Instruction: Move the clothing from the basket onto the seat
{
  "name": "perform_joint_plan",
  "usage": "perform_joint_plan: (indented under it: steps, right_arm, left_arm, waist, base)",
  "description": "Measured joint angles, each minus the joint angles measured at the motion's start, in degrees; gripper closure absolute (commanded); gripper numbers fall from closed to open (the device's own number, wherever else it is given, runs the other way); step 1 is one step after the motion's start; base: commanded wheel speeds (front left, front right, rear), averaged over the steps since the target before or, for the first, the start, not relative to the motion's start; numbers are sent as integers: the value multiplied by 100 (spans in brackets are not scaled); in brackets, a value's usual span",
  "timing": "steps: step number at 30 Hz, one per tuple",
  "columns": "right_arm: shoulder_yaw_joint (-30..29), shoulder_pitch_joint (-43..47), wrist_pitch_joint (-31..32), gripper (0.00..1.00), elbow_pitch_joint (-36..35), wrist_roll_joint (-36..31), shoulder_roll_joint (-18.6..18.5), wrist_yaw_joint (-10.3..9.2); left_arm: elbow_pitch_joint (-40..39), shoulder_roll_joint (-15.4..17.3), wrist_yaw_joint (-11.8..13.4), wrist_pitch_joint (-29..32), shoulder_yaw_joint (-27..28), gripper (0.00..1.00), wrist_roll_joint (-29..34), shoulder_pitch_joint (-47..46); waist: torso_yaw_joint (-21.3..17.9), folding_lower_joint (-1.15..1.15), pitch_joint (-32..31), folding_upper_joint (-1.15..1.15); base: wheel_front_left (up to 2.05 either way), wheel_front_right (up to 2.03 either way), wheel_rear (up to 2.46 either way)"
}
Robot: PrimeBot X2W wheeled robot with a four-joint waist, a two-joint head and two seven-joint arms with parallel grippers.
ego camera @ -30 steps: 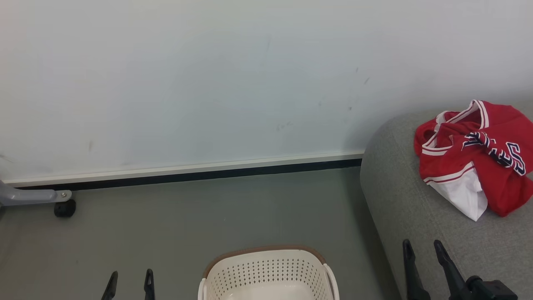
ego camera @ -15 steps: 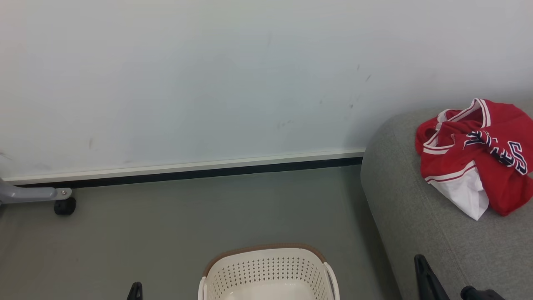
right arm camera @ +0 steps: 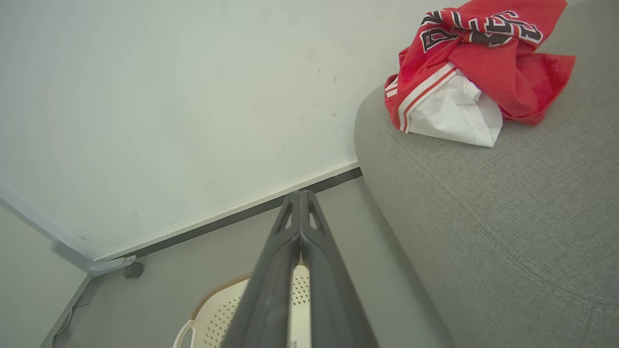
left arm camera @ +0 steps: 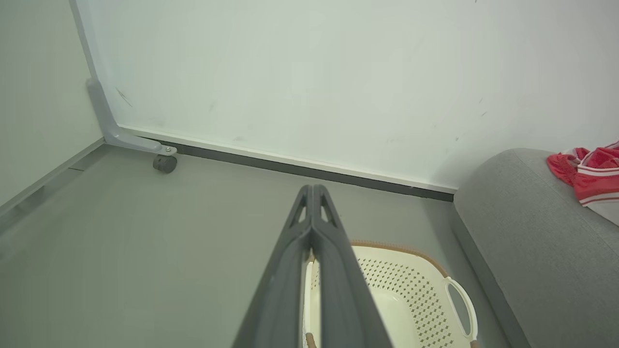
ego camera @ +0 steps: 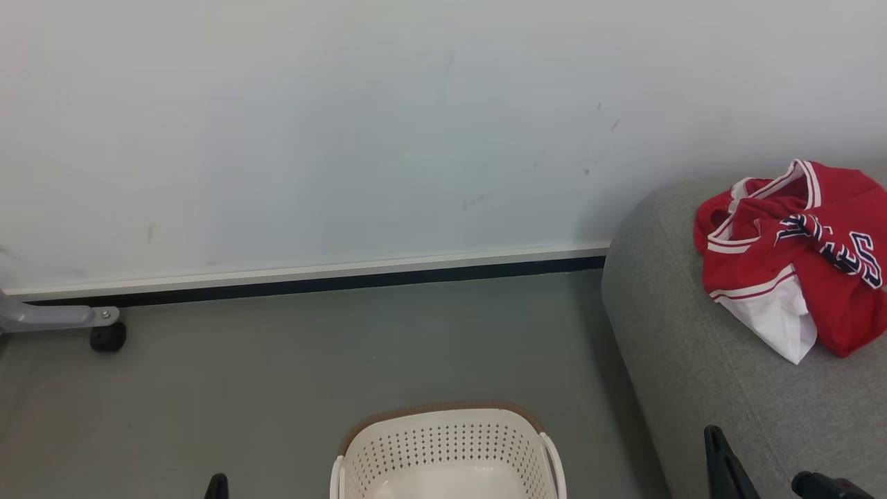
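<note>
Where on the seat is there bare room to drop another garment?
The seat is bare fabric between its rounded left edge and the clothing, and nearer than it. The floor between the basket and wall is open. Crowded: the seat's far right, under the heap.

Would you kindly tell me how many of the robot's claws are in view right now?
2. The left claw is shut, left of the basket. The right claw is shut, beside the seat, nearer the robot than the clothing.
</note>
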Motion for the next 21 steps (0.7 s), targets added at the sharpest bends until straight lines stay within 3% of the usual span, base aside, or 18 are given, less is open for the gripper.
perform_joint_plan:
  steps: [21]
  right_arm:
    - [-405,-342,342,100,327,1636,55,258]
  left_arm:
    - [227,-111,-301,479,293,100,-1661,-383]
  waist:
    - [24,0,91,0]
  base:
    - [0,0,0]
